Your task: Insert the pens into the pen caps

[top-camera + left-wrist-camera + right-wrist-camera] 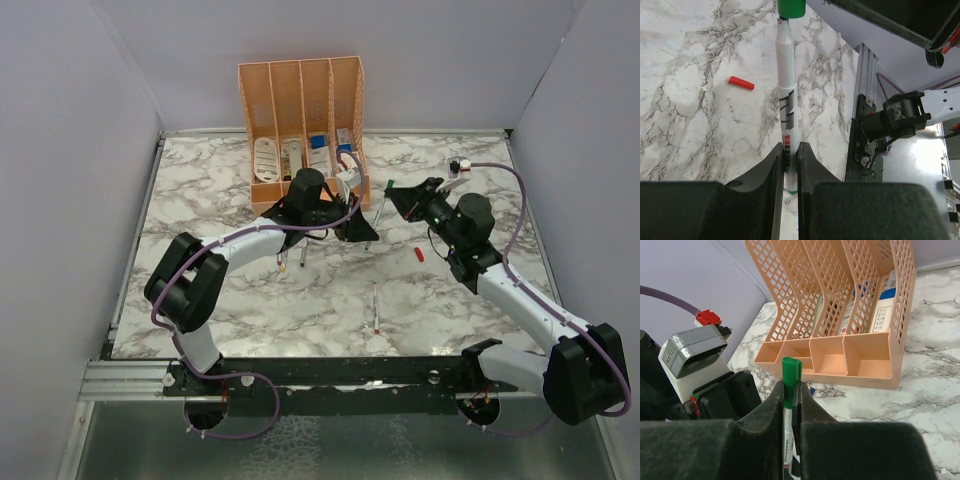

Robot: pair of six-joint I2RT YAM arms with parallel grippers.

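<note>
One marble tabletop (221, 312) carries one orange organiser (300, 120) with four slots. Two hands meet in front of it. The left hand (788, 155) pinches one pen (786, 100) by its barrel, and the right hand (790, 390) pinches the green cap (790, 375) at that pen's tip. A second pen (376, 308) lies loose nearer the arm bases, and one red cap (741, 83) lies apart.

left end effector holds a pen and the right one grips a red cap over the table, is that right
No. The right end effector grips a green cap, not a red one; the right wrist view shows it. The red cap lies loose on the table. The left end effector does hold a pen.
</note>
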